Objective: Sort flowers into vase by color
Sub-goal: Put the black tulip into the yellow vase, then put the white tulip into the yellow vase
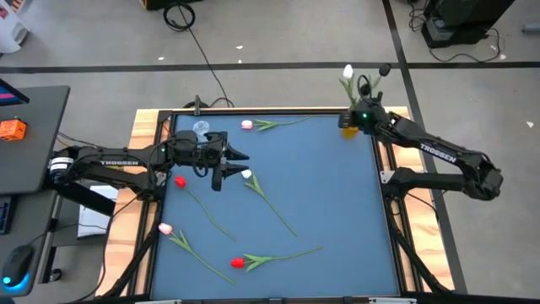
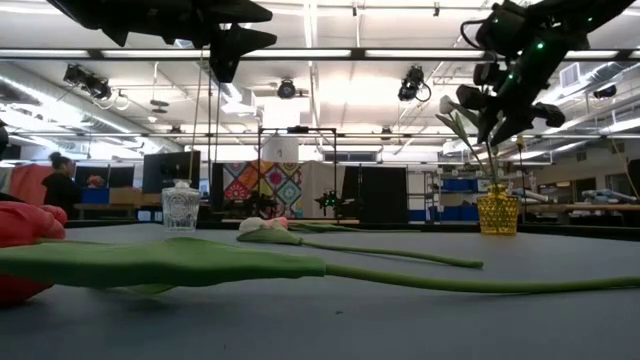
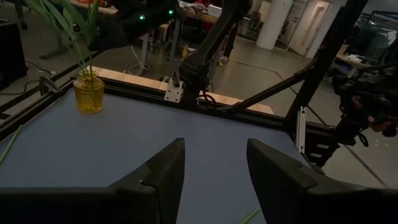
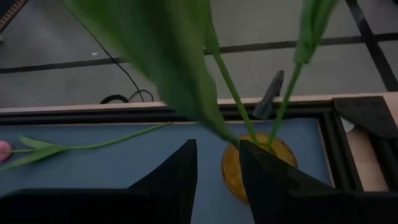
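Several tulips lie flat on the blue mat: a pink one [image 1: 246, 125] near the far edge, a white one [image 1: 246, 175], a red one [image 1: 180, 181], a pink one [image 1: 165, 228] and a red one [image 1: 238, 263] nearer. A white-headed tulip [image 1: 348, 72] and a dark-headed tulip [image 1: 384, 70] stand with their stems in the yellow vase [image 1: 348, 132] at the far right corner. My right gripper [image 4: 217, 165] is open above that vase, with the stems [image 4: 236, 102] just beyond its fingertips. My left gripper [image 1: 229, 167] hovers open beside the white tulip's head.
A clear glass vase [image 1: 201, 128] stands near the far left corner of the mat, close behind my left gripper. The table's wooden and black frame [image 1: 270, 110] borders the mat. The mat's right side [image 1: 337, 194] is bare.
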`<move>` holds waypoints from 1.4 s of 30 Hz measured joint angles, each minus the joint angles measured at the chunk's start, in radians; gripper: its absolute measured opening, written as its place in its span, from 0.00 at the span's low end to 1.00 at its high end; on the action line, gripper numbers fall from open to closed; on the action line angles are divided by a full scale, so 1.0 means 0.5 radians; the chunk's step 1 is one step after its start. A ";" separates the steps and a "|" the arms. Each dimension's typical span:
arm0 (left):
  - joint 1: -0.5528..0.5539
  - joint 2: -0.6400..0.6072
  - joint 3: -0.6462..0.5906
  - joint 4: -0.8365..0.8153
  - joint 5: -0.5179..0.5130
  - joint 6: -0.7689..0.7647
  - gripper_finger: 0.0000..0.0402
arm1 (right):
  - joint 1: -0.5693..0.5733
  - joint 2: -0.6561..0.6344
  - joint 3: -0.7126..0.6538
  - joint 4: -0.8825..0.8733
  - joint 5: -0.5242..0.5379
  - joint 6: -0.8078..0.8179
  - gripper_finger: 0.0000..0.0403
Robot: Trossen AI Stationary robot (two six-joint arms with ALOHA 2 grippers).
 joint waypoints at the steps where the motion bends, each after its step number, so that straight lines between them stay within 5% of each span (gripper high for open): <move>1: 0.000 0.000 0.000 0.000 0.000 0.000 0.44 | 0.000 -0.009 0.000 -0.019 -0.006 0.012 0.32; 15: 0.001 0.000 0.000 0.000 0.000 0.000 0.44 | 0.000 -0.103 0.000 -0.248 -0.267 0.199 0.32; 27: 0.000 0.000 0.000 0.000 0.000 0.000 0.44 | 0.000 -0.131 0.000 -0.348 -0.912 0.308 0.32; 34: 0.000 0.000 0.000 0.000 0.000 0.000 0.44 | 0.001 -0.128 0.000 -0.346 -1.470 0.237 0.32; 42: 0.000 0.000 0.000 0.000 0.000 0.000 0.44 | 0.016 -0.128 0.000 -0.344 -1.628 0.190 0.32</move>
